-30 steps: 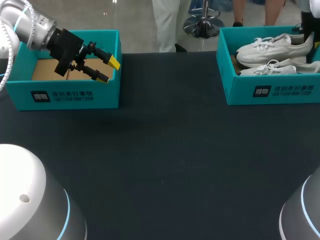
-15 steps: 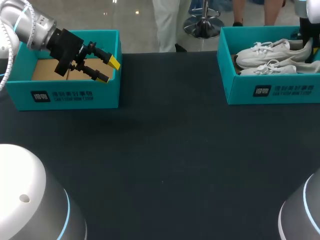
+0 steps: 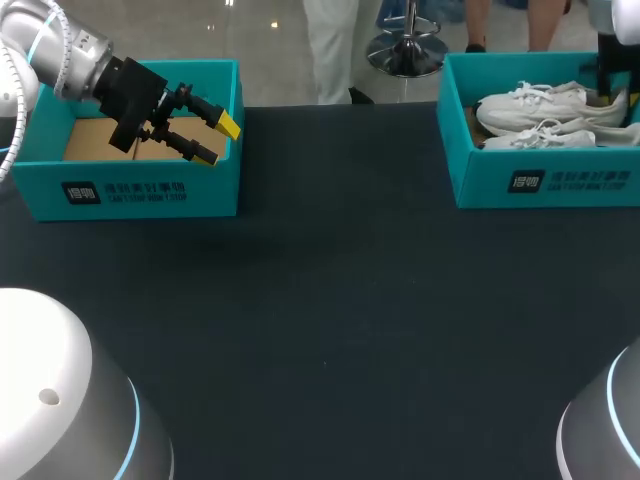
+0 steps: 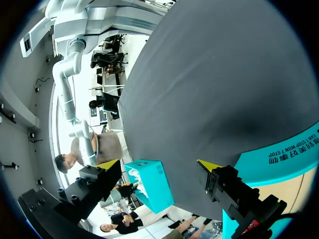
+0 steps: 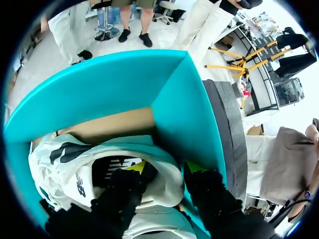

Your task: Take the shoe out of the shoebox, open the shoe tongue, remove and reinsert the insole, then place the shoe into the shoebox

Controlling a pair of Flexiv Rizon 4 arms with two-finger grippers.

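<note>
The right tool (image 5: 163, 169) sits at the heel of the upper white shoe (image 3: 545, 101). One finger is down inside the heel opening and the other is outside it, in the slot between the heel and the teal wall of the shoebox (image 3: 540, 180). The fingers are opening with the padded heel collar between them, so the shoe is being released where it lies in the box. Under the tool and this shoe lies a second shoe (image 3: 555, 133), touching it.

The step in hand is, I judge, letting go of the shoe in the box. To do it well, the opened tool should go straight up before any sideways travel, because the outer finger has the box wall just beside it and a drag could tip the box. The inner finger is still down in the heel, so a slow rise gives it time to clear the collar and the rim.

The left tool (image 3: 218, 140) hangs with its fingers wide and nothing between them, over an empty second box (image 3: 130, 190). The dark desk (image 3: 330, 300) ahead of it is clear.
</note>
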